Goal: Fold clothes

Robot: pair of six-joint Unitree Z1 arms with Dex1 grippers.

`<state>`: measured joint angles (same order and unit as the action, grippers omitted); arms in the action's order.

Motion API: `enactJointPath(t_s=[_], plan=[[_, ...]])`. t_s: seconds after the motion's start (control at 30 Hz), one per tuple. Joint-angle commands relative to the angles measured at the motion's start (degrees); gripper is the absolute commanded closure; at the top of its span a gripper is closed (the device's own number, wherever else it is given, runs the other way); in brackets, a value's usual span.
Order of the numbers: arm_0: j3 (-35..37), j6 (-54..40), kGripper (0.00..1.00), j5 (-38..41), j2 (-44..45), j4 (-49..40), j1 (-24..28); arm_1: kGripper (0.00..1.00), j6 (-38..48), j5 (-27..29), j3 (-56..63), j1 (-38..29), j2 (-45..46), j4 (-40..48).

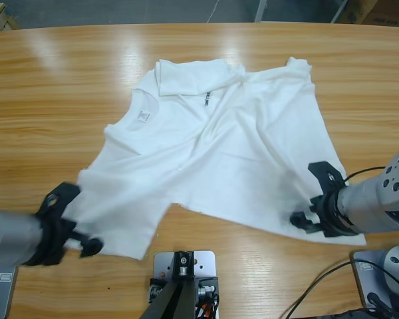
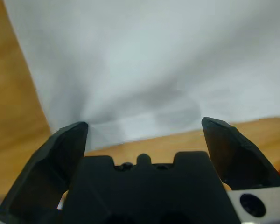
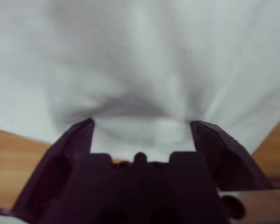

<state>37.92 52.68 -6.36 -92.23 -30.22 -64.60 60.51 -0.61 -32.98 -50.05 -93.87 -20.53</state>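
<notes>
A long wooden table [image 1: 66, 100] with cardboard boxes [image 1: 376, 10] beyond its far edge.

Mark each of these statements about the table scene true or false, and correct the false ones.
1. The T-shirt lies spread on the wooden table. True.
2. The shirt is dark blue. False: it is white.
3. The left end effector is at the shirt's edge nearest the camera. True.
4. The right end effector hangs high over the neck opening. False: it is at the shirt's near edge, far from the neck label.
5. Both end effectors show their jaws apart in the wrist views. True.
</notes>
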Motion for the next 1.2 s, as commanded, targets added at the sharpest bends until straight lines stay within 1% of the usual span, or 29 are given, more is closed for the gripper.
enactJointPath(t_s=[0.03, 0.17, 0.23, 0.3, 0.4, 0.43, 0.5, 0.6, 0.63, 0.7, 0.77, 0.87, 0.9, 0.93, 0.97, 1.03, 1.07, 1.1, 1.2], plan=[[-0.7, 4.7, 0.046, 1.6, 8.0, -10.1, -2.7, 0.0, -0.4, -3.9, 0.5, -0.6, -4.1, -6.3], [-0.7, 6.8, 0.046, 3.0, 9.7, -12.2, -4.7, 0.0, -0.7, -4.5, 0.1, -0.6, -4.2, -7.0], [-0.5, 8.5, 0.046, 3.7, 11.0, -13.5, -6.3, 0.0, -0.7, -3.8, -0.2, -0.6, -2.6, -8.2], [0.4, 9.4, 0.046, 3.5, 13.8, -15.2, -7.0, 0.0, -1.5, -0.4, -2.1, -0.6, 3.0, -11.8], [3.5, 9.3, 0.046, 0.3, 18.1, -16.2, -7.0, 0.0, -6.8, 4.6, -10.0, -0.5, 11.8, -20.9], [4.8, 9.1, 0.046, -0.6, 18.8, -16.0, -6.6, 0.0, -8.7, 6.2, -12.7, -0.5, 13.1, -23.2], [7.8, 5.5, 0.046, -1.9, 18.5, -14.8, -3.3, 0.0, -13.6, 7.9, -17.9, 1.2, 12.8, -25.2], [9.3, -3.2, 0.046, -2.1, 16.8, -6.6, 2.9, 0.0, -20.2, 8.6, -24.2, 5.0, 8.6, -26.7], [9.6, -6.9, 0.046, -2.0, 15.2, -3.4, 4.7, 0.0, -21.7, 8.9, -25.6, 6.1, 7.2, -27.3], [10.1, -17.6, 0.046, -1.9, 10.0, 3.5, 8.4, 0.0, -23.5, 9.0, -26.7, 7.0, 5.7, -27.6], [11.6, -32.3, 0.053, -1.8, 4.9, 8.5, 10.6, 0.0, -24.4, 9.2, -26.7, 7.0, 5.1, -27.6], [17.5, -52.5, 0.076, -1.7, -2.3, 11.0, 12.7, 0.0, -25.7, 9.8, -25.9, 7.0, 4.9, -27.4], [19.7, -60.6, 0.139, -1.7, -4.7, 10.9, 13.1, 0.0, -26.6, 10.1, -25.8, 7.0, 4.8, -27.3], [21.8, -69.2, 0.228, -1.7, -6.7, 10.4, 13.8, 0.0, -27.8, 10.4, -25.9, 7.0, 4.8, -27.1], [24.0, -76.4, 0.312, -1.2, -8.6, 9.5, 15.3, 0.0, -28.7, 10.6, -26.0, 7.0, 4.8, -26.9], [29.4, -87.3, 0.393, 3.3, -12.0, 4.7, 19.7, 0.0, -29.9, 10.9, -26.1, 7.4, 4.1, -26.4], [33.1, -91.8, 0.428, 7.5, -13.7, 0.8, 22.5, 0.0, -30.3, 10.9, -26.2, 7.7, 3.5, -26.2], [37.5, -95.1, 0.437, 10.5, -16.2, -4.1, 25.0, 0.0, -30.8, 10.9, -26.2, 8.0, 2.9, -26.0], [52.1, -103.9, 0.433, 11.7, -24.4, -17.8, 30.0, 0.0, -32.6, 10.7, -26.3, 9.3, 1.3, -25.2]])
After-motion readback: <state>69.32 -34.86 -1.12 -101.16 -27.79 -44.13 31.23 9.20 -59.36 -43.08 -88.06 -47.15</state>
